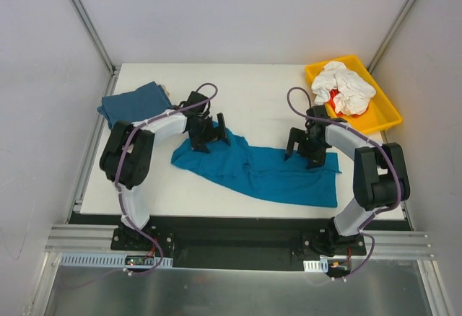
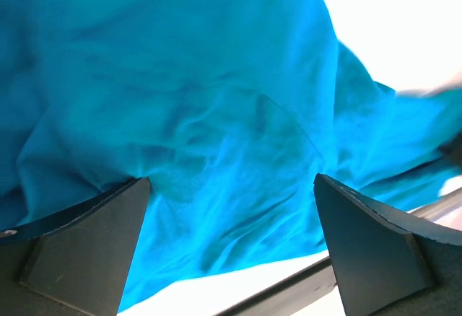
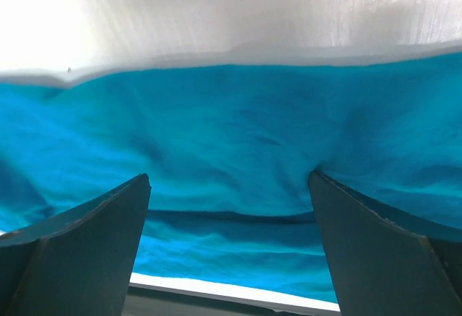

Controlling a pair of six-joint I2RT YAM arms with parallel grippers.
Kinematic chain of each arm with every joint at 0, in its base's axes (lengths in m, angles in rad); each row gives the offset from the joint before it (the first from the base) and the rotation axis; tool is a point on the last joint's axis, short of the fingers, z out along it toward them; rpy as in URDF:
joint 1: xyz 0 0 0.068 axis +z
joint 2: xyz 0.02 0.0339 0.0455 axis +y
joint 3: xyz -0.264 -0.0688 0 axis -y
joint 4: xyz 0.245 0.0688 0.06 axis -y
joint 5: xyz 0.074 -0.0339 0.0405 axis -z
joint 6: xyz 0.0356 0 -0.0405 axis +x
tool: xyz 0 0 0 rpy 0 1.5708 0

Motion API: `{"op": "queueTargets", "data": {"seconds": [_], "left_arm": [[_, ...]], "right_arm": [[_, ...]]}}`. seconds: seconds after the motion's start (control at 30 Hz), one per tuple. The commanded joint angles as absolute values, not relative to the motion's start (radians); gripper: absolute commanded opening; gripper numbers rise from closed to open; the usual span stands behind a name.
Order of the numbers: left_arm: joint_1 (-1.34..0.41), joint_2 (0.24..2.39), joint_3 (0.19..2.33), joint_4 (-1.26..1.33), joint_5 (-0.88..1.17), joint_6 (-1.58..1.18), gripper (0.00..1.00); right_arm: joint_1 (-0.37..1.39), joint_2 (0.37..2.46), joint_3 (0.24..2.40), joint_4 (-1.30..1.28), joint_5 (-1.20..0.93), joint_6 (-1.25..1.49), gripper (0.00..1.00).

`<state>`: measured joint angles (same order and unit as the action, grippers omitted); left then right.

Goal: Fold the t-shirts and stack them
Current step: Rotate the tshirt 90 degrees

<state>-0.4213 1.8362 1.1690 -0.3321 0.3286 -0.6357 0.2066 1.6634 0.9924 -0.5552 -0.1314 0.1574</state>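
Both arms reach in from the near edge and bend inward over the middle of the counter [image 1: 253,85]. The left arm [image 1: 166,123] curves from 8 o'clock up and over, wrist pitched down, and the left jaws stand wide apart over the 9 o'clock end of the bright teal-blue shirt [image 1: 274,175], gripping nothing. The right arm [image 1: 346,139] mirrors it from 4 o'clock. The right jaws are also spread wide and empty, and point down at the shirt's far edge near its 3 o'clock end.

From above we see the teal-blue shirt lying partly flattened in a slanted band across the middle of the counter, from 9 o'clock towards 4 o'clock. The left wrist view adds rumpled folds and a seam between its fingers [image 2: 86,244]. The right wrist view shows a smoother edge between its fingers [image 3: 382,251], with bare counter beyond at 12 o'clock.

The slate-blue shirt [image 1: 133,103] sits folded at the 10 o'clock corner. At 2 o'clock the yellow tray [image 1: 382,121] holds the pale crumpled shirt [image 1: 346,89], with a bit of red showing under it.
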Motion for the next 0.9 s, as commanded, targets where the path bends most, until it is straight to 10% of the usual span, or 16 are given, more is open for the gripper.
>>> {"op": "queueTargets", "data": {"seconds": [0.0, 0.5, 0.87], "left_arm": [[-0.416, 2.040, 1.368, -0.285, 0.402, -0.565, 0.99], [-0.385, 2.684, 2.441, -0.426, 0.491, -0.865, 0.99], [-0.405, 2.725, 2.433, -0.192, 0.588, -0.990, 0.99]], "right_arm": [[0.181, 1.622, 0.904, -0.563, -0.176, 0.109, 0.97], [0.480, 1.390, 0.663, -0.479, -0.474, 0.302, 0.96], [0.684, 1.333, 0.900, -0.596, -0.332, 0.213, 0.96]]}}
